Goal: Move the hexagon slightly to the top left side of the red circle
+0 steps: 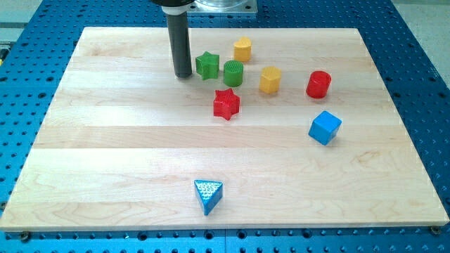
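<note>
**Rod tip beside the green star; hexagon still left of the red circle**

My tool is a straight dark rod with no jaws to open or close; it grips nothing. My tip (185, 75) stands on the wooden board (105, 140) toward the view's top, just to the left of the green star (207, 65). Whether it touches the star I cannot tell; the gap, if any, is very small.

The green star sits just beside the green cylinder (233, 72), which lies to its right and a little lower in the view. Below these two, toward the view's bottom, is the red star (226, 104), near them but apart.

Two yellow blocks lie in the same upper region. The first yellow block (243, 49) is above and to the right of the green cylinder; its outline looks partly angular, but I cannot fix its shape. The yellow hexagon (270, 79) lies to the right of the green cylinder, between it and the red circle (318, 84). The hexagon is clearly apart from the red circle, at nearly the same height in the view and to its left.

The blue cube (325, 127) rests below the red circle, toward the view's right. The blue triangle (208, 195) lies alone near the view's bottom edge, well apart from all the other blocks and from my tip.
</note>
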Available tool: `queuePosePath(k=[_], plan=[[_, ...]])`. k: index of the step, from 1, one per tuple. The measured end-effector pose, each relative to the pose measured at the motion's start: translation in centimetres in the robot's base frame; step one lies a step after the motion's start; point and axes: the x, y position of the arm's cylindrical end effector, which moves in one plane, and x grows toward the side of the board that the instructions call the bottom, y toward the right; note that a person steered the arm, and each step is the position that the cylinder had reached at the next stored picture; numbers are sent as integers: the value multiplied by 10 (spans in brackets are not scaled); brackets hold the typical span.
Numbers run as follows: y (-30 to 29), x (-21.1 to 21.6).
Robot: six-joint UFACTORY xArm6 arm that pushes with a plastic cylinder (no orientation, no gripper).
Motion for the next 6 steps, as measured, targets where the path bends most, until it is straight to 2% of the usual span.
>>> queuePosePath(k=[1,2,3,5,6], plan=[[-4,52],[61,67],[125,57],[155,30],[157,32]])
